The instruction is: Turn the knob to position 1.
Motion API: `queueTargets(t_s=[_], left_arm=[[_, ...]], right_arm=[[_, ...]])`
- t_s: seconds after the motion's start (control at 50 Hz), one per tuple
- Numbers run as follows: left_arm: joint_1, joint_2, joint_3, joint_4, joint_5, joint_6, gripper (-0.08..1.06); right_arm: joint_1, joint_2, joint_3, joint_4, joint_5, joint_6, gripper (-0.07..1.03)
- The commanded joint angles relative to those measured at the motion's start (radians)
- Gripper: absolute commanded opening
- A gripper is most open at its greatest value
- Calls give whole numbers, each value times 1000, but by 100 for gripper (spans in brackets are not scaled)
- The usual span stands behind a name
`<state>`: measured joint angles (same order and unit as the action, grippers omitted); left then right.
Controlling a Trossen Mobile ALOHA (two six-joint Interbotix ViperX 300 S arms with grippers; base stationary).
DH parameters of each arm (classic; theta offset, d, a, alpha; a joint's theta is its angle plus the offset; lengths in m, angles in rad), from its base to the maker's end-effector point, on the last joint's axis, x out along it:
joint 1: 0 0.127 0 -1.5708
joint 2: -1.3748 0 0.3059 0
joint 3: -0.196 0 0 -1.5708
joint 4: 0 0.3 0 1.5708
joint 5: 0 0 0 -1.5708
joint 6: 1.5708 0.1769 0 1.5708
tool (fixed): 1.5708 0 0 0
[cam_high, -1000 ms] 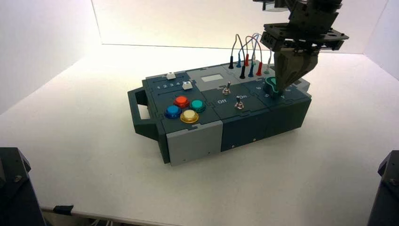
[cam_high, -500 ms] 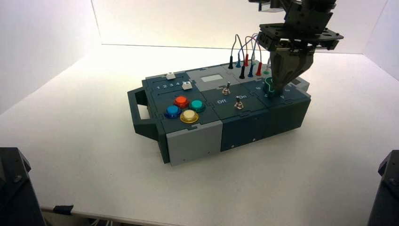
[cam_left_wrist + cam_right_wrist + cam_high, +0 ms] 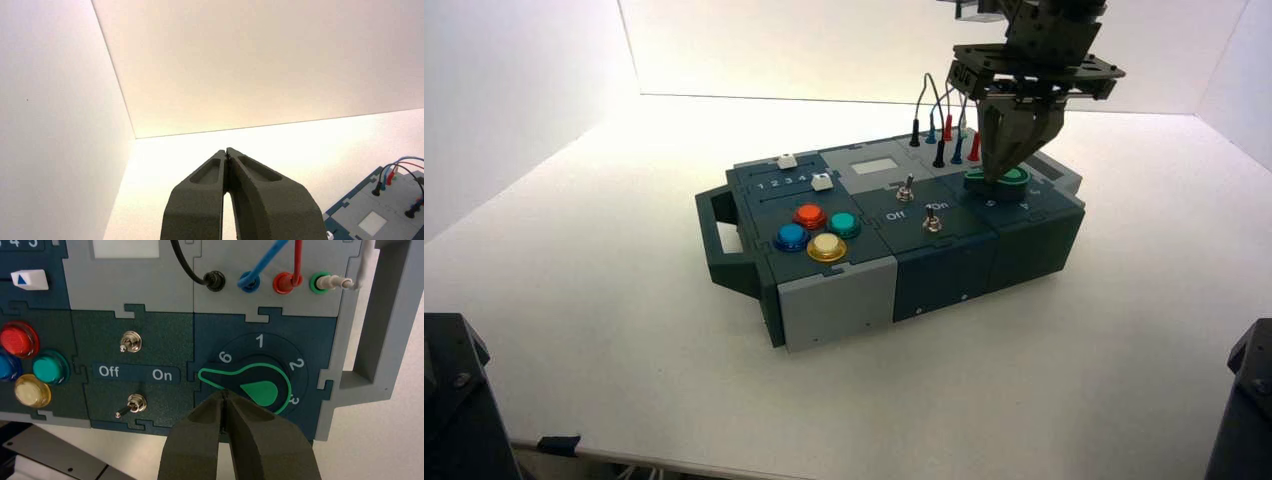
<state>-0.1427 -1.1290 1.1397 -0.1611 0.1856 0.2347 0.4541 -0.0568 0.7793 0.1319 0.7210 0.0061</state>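
Holds the right end effector [image 3: 993, 178] fingers closed, with nothing between the tips, down at the right part of the box [image 3: 944, 290]. Has the knob [image 3: 1001, 184] directly beneath and just beside those closed tips, round and dark green, with a brighter green teardrop on top. Cannot tell from these views whether touching the knob or only close to it. Points the knob's narrow end past the printed 6 [image 3: 225, 357], on the side away from the printed 1 [image 3: 260, 340], so not at position 1.

Shows, left of the right end effector, two metal toggle switches [image 3: 131, 341] [image 3: 136, 403], the far lever leaning toward the "On" lettering, the near one toward "Off". Farther left of it, places four round push buttons: red [image 3: 809, 215], blue [image 3: 791, 237], teal [image 3: 843, 224] and yellow [image 3: 826, 246]. Beyond these, away from the robot, has two white sliders [image 3: 786, 160] [image 3: 822, 181]. Behind the same end effector, on the grey far part of the box, has plugged wires [image 3: 947, 95] in black, blue, red and white.

Rests the box on a white counter [image 3: 654, 390], extending below and around the working end effector. Waits idle with the left end effector [image 3: 226, 154], closed on nothing, well apart from the knob, out over the left side of the counter.
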Motion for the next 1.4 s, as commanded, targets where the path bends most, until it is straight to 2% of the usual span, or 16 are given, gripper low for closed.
queueTargets(t_s=[0.02,0.7,1.4], left_arm=[[-5,2,-29,-2,-11,2,-3],[-5,-5,-29,-2,-14,3,-3],[-3,0,-25,-2,-14,3,-3]], right_arm=[[-11,34,3,-8,-3,0,-2],[-11,107,-58,-12,-3,0,-2],[-12,63,-120,-40,-14,-2,-2]])
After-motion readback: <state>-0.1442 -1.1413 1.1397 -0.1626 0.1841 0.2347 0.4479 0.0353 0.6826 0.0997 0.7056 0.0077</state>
